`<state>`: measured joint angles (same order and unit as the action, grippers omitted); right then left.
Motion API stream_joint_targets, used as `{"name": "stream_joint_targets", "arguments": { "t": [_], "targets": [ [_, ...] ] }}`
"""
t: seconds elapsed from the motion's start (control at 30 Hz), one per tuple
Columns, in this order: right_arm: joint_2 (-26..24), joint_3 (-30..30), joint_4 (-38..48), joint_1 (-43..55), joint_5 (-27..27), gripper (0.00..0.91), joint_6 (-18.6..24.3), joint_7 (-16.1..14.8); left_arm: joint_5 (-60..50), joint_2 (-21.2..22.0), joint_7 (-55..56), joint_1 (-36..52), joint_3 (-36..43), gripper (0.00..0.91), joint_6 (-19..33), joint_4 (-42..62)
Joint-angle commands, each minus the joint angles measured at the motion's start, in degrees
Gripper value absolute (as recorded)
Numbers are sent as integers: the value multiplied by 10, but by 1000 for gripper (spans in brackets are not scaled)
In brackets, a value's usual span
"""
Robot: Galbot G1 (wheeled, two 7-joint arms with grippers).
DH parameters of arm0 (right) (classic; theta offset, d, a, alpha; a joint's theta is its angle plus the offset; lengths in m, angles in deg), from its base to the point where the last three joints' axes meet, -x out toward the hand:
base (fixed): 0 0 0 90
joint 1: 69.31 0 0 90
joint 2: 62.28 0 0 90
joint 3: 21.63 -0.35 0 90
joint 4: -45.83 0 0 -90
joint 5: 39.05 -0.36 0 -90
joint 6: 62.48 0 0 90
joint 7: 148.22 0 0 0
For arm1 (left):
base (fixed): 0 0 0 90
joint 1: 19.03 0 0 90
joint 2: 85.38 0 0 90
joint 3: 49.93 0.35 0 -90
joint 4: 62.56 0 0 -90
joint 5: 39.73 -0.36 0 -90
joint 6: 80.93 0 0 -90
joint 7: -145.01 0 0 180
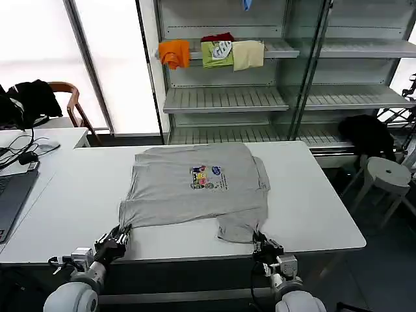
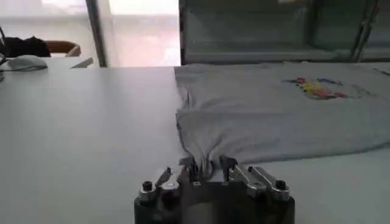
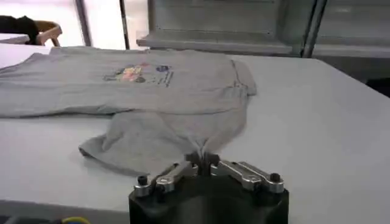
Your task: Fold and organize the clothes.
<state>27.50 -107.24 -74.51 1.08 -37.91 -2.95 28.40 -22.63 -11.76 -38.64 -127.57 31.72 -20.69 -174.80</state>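
A light grey shirt [image 1: 188, 195] with a small multicoloured chest print lies spread on the white table [image 1: 318, 208], print side up. My left gripper [image 1: 119, 239] is at the table's front edge, shut on the shirt's near left corner. In the left wrist view the cloth [image 2: 274, 115] gathers into a pinch between the left gripper's [image 2: 208, 165] fingers. My right gripper [image 1: 262, 242] is at the front edge too, shut on the near right corner. In the right wrist view the shirt [image 3: 152, 85] narrows to a point where the right gripper [image 3: 203, 159] clamps it.
Behind the table stands a metal shelf unit [image 1: 227, 97] with small orange [image 1: 174, 53], green and cream garments hung on it. A laptop [image 1: 13, 195] and cables lie on a desk at the left. At the right are a white stool [image 1: 387, 175] and a black bundle [image 1: 367, 133].
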Motion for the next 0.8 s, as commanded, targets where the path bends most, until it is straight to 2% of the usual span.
{"name": "stream_joint_targets", "arguments": {
  "t": [0.03,0.2,0.37,0.6,0.8],
  "targets": [
    [2,-1,-6,14,-29,0,24,10,23,5,-1,29,-5,0,38,-7],
    [6,-5,5,66,-42,0,20,14,35,11,-8,70,-8,0,38,-10],
    [9,-2,40,137,-51,0,-4,20,37,14,-15,112,-6,0,27,7],
    [29,8,163,290,-63,0,-11,22,35,17,-18,187,1,0,3,68],
    [51,0,281,387,-43,0,-8,12,23,24,-17,232,2,0,9,138]
  ]
}}
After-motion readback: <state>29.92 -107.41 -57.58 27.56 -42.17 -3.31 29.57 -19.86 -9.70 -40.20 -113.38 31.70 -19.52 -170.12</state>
